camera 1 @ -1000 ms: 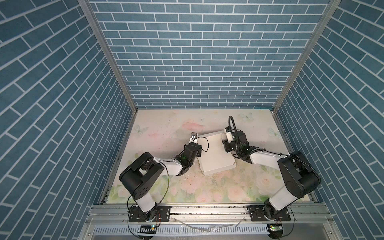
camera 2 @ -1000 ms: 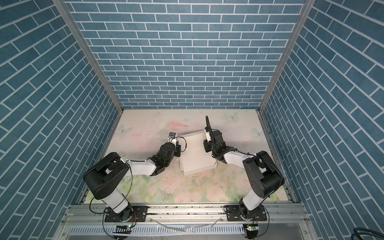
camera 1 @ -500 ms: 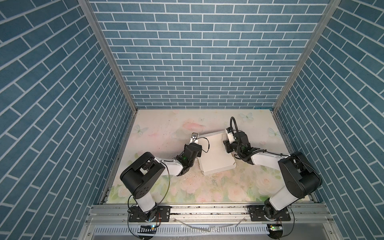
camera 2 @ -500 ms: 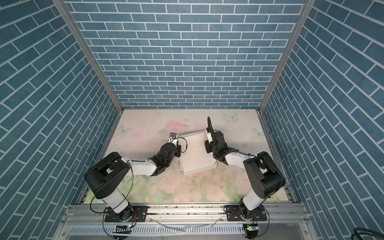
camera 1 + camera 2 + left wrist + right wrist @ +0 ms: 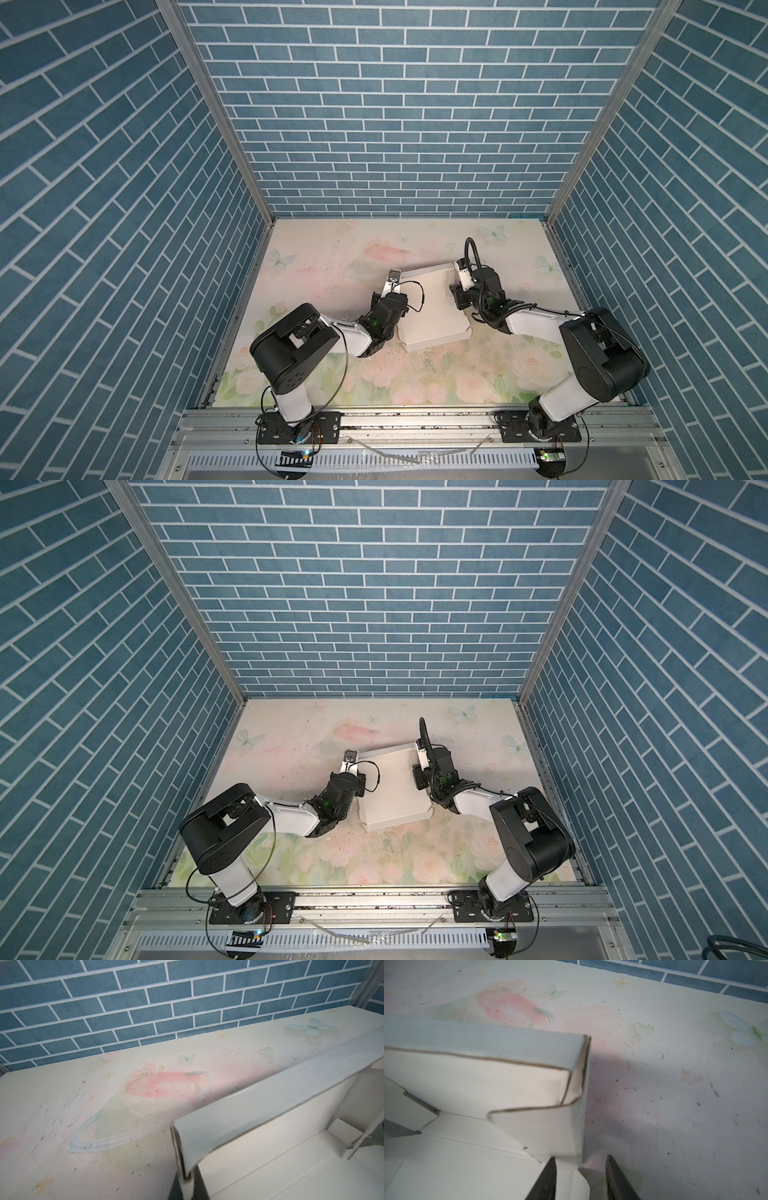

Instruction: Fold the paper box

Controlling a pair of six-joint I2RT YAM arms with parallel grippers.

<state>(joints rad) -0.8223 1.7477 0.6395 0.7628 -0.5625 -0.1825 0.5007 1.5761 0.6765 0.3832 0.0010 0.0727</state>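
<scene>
So the box [image 5: 432,309] sat midway on the surface [image 5: 324,257], walls up. The left hand [image 5: 187,1185] was pinched tight on one wall's end; the right hand [image 5: 580,1180] stood partly open, fingers [image 5: 548,1180] straddling the opposite wall.

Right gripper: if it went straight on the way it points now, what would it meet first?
Likely the paper box: its raised side wall sits between the right gripper's open jaws and would slide deeper in. Outside that wall, only the table shows ahead; depth is unclear.

White paper box [image 5: 432,309] on table [image 5: 316,266]
</scene>
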